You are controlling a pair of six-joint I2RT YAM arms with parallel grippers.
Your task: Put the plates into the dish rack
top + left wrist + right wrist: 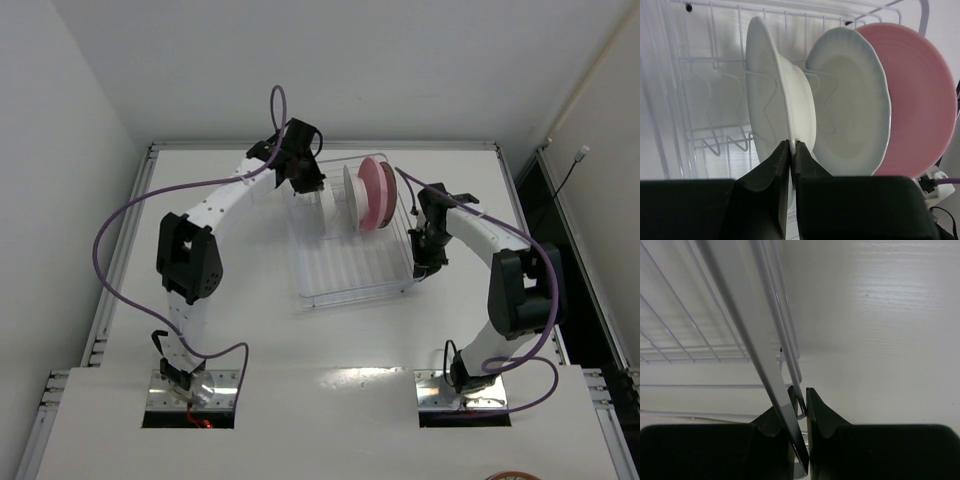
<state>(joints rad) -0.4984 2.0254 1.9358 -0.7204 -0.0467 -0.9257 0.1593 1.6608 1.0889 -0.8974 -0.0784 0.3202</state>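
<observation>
White table (250, 330) with plain white walls (90, 80) around it; two arms are bolted at the 6 o'clock edge, each trailing a purple cable (110, 225).

1. Rack (350, 270): clear wire frame on the table's middle, long axis running from 6 to 12 o'clock. All plates in view stand at its 12 o'clock end.

2. White plate (772, 100): upright on edge among the slot prongs, the one closest to the left hand.

3. Rimmed plate (850, 105): pale with a blue-green rim, upright, just beside the white plate at its 3 o'clock in the left wrist view.

4. Pink plate (922, 100): upright, next along at 3 o'clock, partly covered by the rimmed plate.

5. Left hand (793, 150): at the rack's 11 o'clock corner. Jaws drawn almost together, pinching the upper rim of the white plate. In the wrist view that plate rises toward 12 o'clock straight from the fingertips; the other two plates are not touched.

6. Right hand (801, 402): low on the rack's 3 o'clock side, close to the table. Jaws closed to a thin gap on the rack's side wire, which runs away toward 11 o'clock in the wrist view. From above, the plates stand at this hand's 10 o'clock, apart from it.
</observation>
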